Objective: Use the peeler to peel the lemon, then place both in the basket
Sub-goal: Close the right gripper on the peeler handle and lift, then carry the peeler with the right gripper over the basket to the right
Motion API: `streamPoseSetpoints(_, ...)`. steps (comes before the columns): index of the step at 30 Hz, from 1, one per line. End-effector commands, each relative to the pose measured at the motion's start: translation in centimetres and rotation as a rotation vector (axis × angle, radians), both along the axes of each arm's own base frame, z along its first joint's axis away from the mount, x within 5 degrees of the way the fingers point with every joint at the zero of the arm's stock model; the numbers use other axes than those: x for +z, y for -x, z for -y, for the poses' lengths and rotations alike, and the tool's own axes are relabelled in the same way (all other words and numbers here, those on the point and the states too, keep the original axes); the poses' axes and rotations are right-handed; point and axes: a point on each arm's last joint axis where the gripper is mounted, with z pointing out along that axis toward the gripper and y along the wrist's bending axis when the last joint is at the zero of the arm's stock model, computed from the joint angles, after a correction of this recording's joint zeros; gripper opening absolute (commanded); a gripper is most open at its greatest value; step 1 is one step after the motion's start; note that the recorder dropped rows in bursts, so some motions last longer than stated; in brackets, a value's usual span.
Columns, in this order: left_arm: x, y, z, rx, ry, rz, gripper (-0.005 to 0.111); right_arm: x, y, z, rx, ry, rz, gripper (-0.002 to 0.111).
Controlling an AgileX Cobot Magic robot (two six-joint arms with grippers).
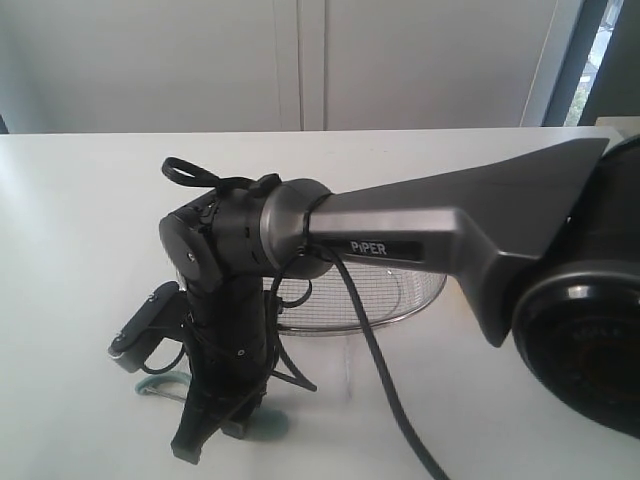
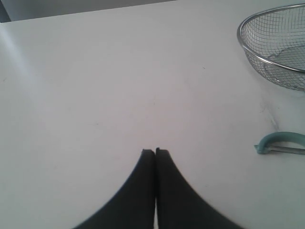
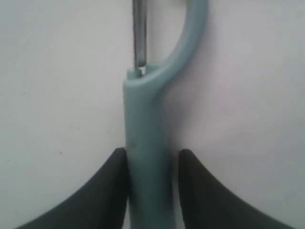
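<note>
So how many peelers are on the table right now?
1. The peeler lies on the table near the basket, its handle between the fingers of the right claw. In the exterior view the arm covers much of the table, so another could be hidden.

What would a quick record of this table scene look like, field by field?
peeler: teal, lying on the table
right gripper: open, jaws either side of the peeler handle, gap on one side
left gripper: shut, empty, above the table
basket: wire mesh, apart from the peeler
lemon: not visible in any view
</note>
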Motion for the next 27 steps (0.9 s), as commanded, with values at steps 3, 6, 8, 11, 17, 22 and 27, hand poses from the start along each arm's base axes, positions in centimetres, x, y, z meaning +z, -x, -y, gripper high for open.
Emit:
streamPoseSetpoints(3,0.0,0.0,0.1,-0.008,0.006,0.005,0.000,-2.9,0.9,0.4,0.011,0.130,-0.060,0.010)
streamPoseSetpoints(6,0.0,0.0,0.1,-0.008,0.006,0.005,0.000,-3.1,1.4,0.2,0.028,0.149,-0.067,0.000)
streamPoseSetpoints(8,0.0,0.0,0.1,-0.008,0.006,0.005,0.000,-2.8,1.5,0.2,0.032,0.149,-0.070,0.000)
streamPoseSetpoints(11,0.0,0.0,0.1,-0.008,0.006,0.005,0.000,-1.7,1.5,0.0,0.042,0.127,-0.057,0.000)
streamPoseSetpoints(17,0.0,0.0,0.1,-0.008,0.006,0.005,0.000,2.3,1.5,-0.2,0.037,0.038,-0.011,0.000)
streamPoseSetpoints(22,0.0,0.0,0.1,-0.008,0.006,0.005,0.000,5.7,1.8,0.1,0.040,-0.038,0.032,0.000)
streamPoseSetpoints(27,0.0,0.0,0.1,-0.008,0.006,0.005,0.000,8.3,2.1,0.4,0.039,-0.097,0.073,0.000)
